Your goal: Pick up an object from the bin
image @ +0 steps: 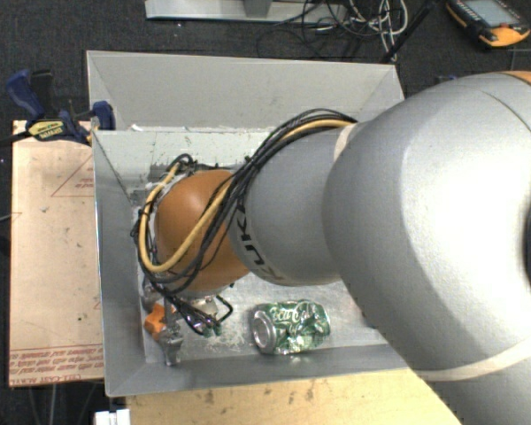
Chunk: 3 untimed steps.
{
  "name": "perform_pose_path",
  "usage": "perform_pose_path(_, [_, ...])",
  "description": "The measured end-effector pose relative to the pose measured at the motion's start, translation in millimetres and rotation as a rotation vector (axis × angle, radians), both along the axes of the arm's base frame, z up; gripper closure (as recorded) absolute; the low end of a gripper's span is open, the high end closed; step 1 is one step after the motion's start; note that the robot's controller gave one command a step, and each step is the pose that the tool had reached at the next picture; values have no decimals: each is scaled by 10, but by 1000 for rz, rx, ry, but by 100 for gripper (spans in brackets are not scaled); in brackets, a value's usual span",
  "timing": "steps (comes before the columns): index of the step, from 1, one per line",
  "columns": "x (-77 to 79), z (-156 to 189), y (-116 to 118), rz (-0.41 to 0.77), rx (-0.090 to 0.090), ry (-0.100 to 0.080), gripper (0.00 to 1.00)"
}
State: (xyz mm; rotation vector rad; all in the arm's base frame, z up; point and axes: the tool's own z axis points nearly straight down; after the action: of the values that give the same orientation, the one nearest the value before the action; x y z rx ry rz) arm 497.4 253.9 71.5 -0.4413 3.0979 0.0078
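Gripper (171, 330) down in corner of grey metal bin (115, 264); open or closed, can't tell.
Crushed green aluminium drinks can (290, 327) lies on bin floor near gripper, toward arm's side, not touching; likely pick target, so gripper prob. needs shifting over it.

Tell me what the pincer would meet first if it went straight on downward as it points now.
Probably the bin's bare floor beneath the pincer; the crushed green can lies aside. Depth is unclear.
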Motion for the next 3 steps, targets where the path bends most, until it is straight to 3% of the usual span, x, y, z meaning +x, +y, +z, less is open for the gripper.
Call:
perform_pose_path(1, [3, 34, 18, 11, 5, -2, 100])
perform_pose_path(2, [-1, 33, 18, 11, 5, 0, 100])
perform_pose_path(3, [23, 809, 32, 10, -2, 4, 100])
